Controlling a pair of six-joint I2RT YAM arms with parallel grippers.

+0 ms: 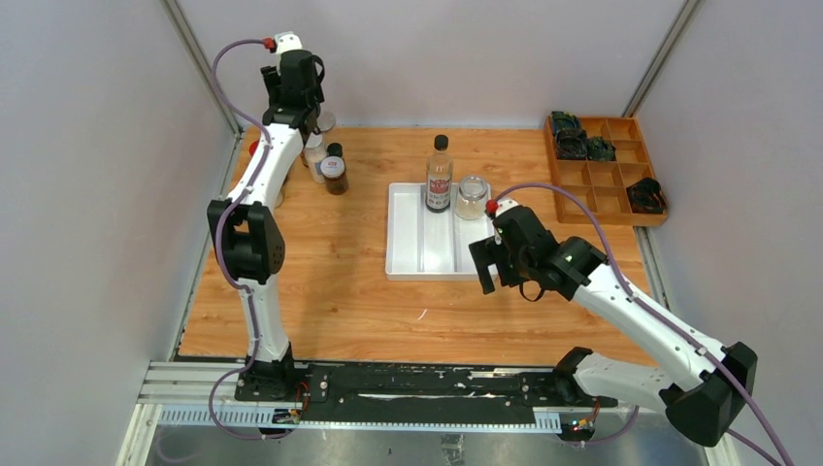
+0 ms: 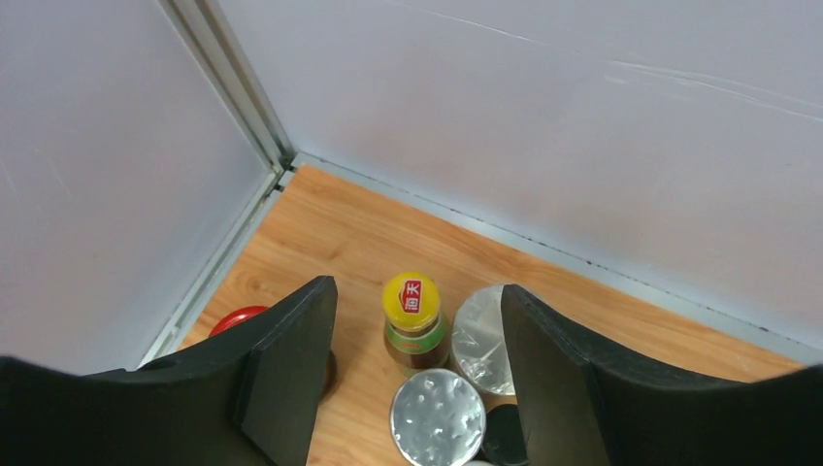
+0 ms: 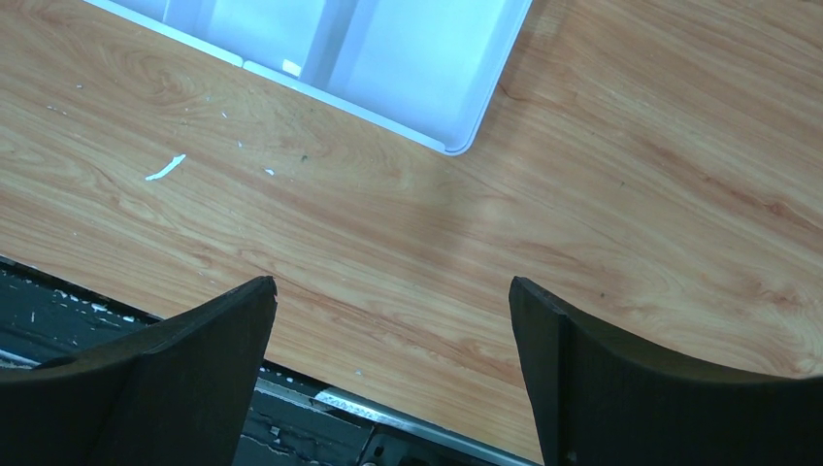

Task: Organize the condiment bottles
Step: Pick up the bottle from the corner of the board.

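Seeing, by wrist only, my left gripper's parted jaws are high above the yellow-capped bottle; jars crowd it. Right gripper wide.

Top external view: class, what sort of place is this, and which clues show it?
Probably a robot lab test cell, not a kitchen: a left arm and right arm bolted to a rail, plain grey panels walling the wooden table, condiment bottles and a white tray laid out.
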